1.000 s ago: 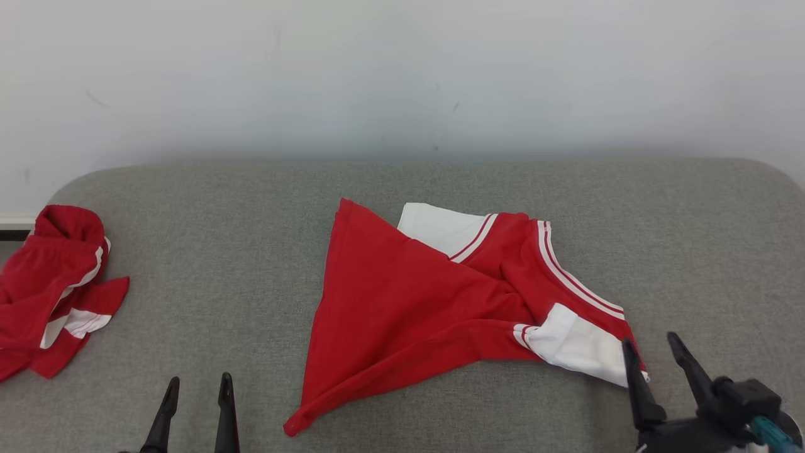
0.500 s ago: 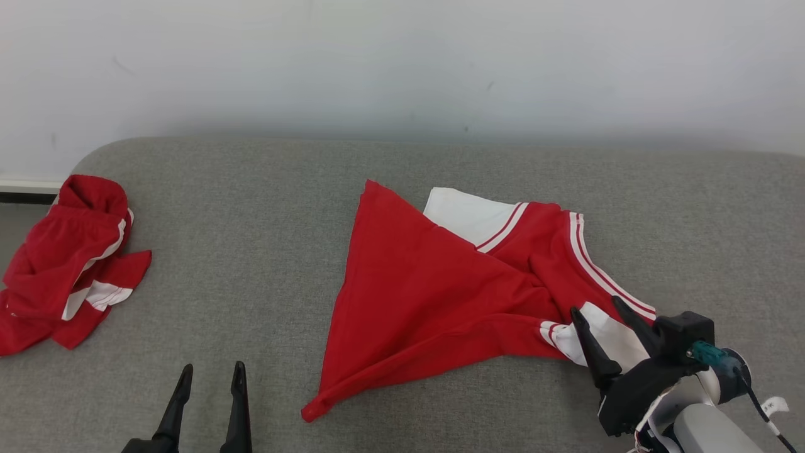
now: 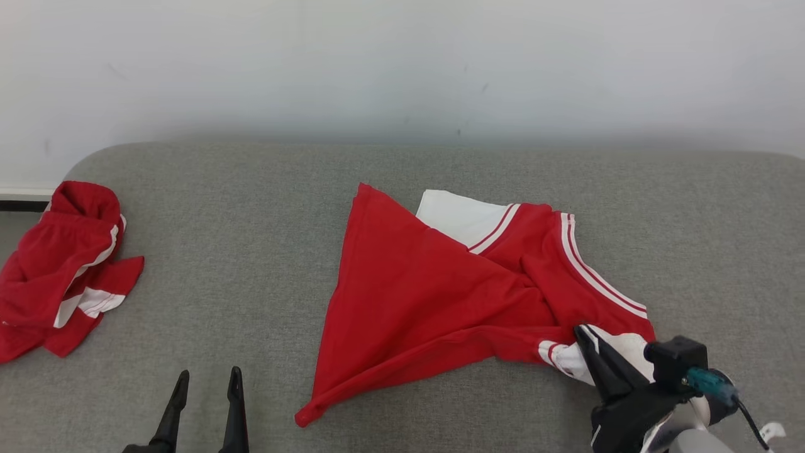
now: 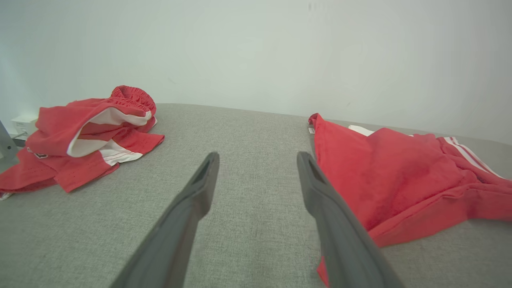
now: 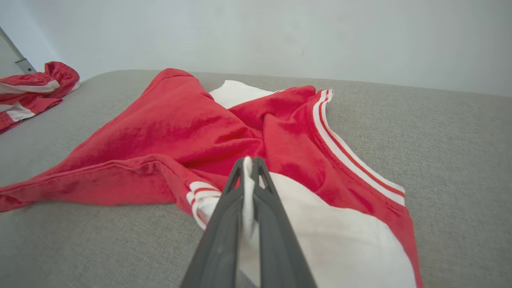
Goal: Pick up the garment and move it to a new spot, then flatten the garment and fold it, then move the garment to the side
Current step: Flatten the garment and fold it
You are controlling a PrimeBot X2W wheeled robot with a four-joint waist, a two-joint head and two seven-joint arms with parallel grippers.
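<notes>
- We see the red jersey garment with white sleeves and striped trim (image 3: 434, 302) lying loosely spread, partly folded over itself, middle-right on the grey upholstered surface (image 3: 239, 207).
- Our right gripper (image 3: 583, 332) has its jaws pinched together on a fold of the near-right white sleeve (image 5: 320, 232). A sliver of white cloth shows between the fingers.
- Our left gripper (image 3: 209, 376) hovers to the near left of the garment, jaws spread wide, holding nothing.
- We judge the cloth light and limp. Lifted by one pinch, it would likely hang in a bunch.
- A second hold at the near-left pointed corner (image 3: 305, 415) should keep it spread.
- A crumpled red-and-white clothing heap (image 3: 63, 270) sits far left, well apart.
</notes>
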